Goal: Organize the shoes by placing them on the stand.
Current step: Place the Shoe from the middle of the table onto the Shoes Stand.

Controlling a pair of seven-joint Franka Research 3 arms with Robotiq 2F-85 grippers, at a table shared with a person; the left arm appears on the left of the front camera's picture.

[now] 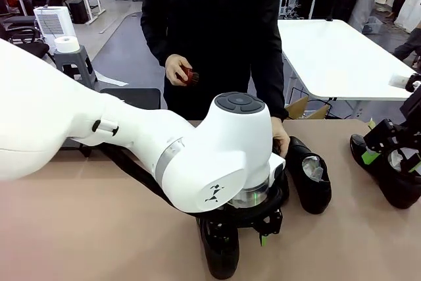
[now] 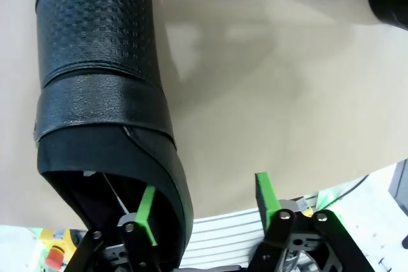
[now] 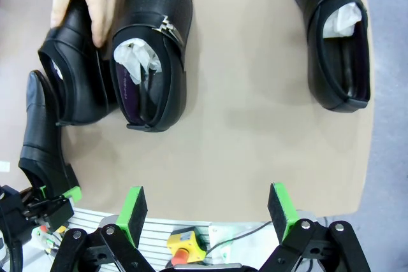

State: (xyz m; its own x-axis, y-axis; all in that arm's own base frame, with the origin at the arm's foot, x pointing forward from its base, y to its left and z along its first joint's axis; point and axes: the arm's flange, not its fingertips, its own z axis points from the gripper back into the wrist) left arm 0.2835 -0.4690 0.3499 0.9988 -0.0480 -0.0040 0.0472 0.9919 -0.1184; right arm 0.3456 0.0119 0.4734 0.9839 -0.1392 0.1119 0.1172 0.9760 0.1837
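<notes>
since the left end effector (image 2: 204, 199) sits at the heel of the near shoe (image 2: 95, 62) — jaws apart, one pad inside its mouth, one outside, nothing clamped — the shoe's long axis runs away along the fingers on the desk (image 2: 274, 93); the right end effector (image 3: 207, 211) hangs spread and empty, farther off.

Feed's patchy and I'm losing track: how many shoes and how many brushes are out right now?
Shoes: 4
Brush: 1, in the person's hand
Total: 5
</notes>
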